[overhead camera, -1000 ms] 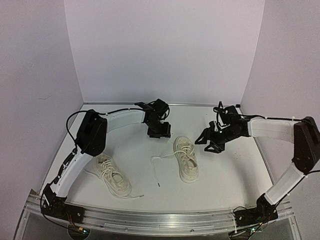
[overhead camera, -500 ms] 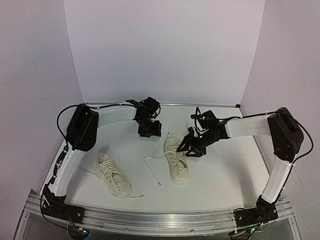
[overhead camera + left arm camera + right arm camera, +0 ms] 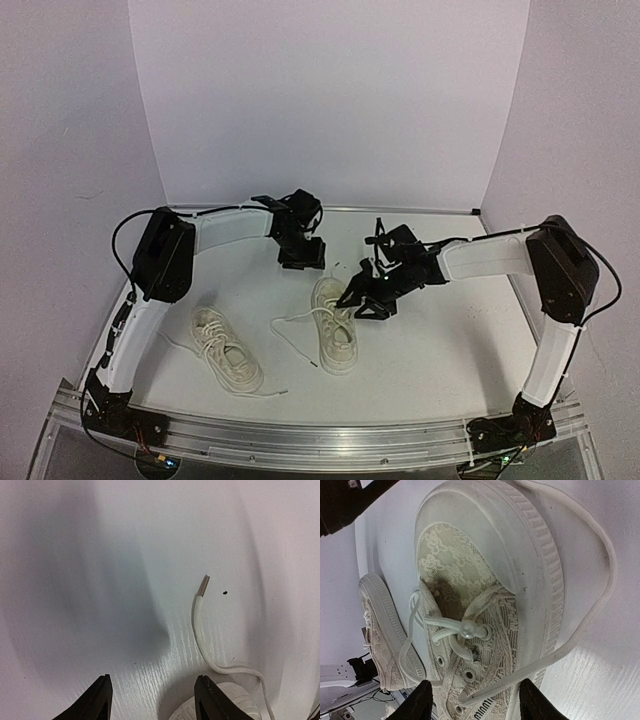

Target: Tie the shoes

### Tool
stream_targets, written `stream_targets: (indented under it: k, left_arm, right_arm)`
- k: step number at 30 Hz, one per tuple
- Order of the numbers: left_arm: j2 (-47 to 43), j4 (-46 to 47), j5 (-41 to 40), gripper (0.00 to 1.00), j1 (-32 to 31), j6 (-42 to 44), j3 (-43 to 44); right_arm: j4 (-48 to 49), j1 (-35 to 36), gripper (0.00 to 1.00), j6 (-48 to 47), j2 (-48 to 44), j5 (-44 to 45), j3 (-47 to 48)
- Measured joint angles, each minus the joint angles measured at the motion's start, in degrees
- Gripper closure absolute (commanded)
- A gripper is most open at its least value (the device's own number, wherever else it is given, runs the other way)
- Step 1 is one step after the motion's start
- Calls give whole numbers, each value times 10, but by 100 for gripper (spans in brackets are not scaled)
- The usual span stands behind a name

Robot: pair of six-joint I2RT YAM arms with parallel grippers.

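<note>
Two cream-white sneakers lie on the white table. One sneaker [image 3: 226,348] lies near left, the other sneaker [image 3: 335,324] in the middle, its loose lace [image 3: 291,322] trailing left. My right gripper [image 3: 362,303] is open at the middle shoe's right side; in the right wrist view its jaws [image 3: 476,700] straddle the eyelet area of that shoe [image 3: 485,595], with a lace [image 3: 580,630] looping around the toe. My left gripper [image 3: 302,260] is open and empty just behind this shoe; its wrist view [image 3: 155,700] shows a lace end [image 3: 198,620] and a bit of the shoe [image 3: 225,705].
White walls close the table at the back and both sides. A metal rail [image 3: 320,440] runs along the near edge. The left shoe's lace [image 3: 268,393] trails toward the rail. The other shoe [image 3: 377,630] shows at the left of the right wrist view.
My right gripper has moved left and the middle shoe has slid left with it, closer to the other shoe. My left gripper has shifted slightly left and back.
</note>
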Motion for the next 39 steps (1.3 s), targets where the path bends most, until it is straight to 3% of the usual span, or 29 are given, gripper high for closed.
stream_targets:
  k: [6, 13, 23, 30, 39]
  left_arm:
    - [0, 5, 0, 40, 0, 6, -2]
    - [-4, 13, 0, 38, 0, 7, -13]
    - [-136, 43, -23, 37, 32, -27, -195]
    - [-239, 57, -56, 36, 49, -36, -262]
    - [-297, 61, -65, 36, 48, -46, -334]
  right_arm:
    - [-14, -43, 45, -11, -15, 3, 24]
    - [-43, -78, 55, -27, 18, 49, 157]
    - [-129, -43, 59, -43, 209, 149, 392]
    - [-199, -10, 63, -52, 273, 217, 476]
    - [-248, 8, 67, -61, 340, 281, 548]
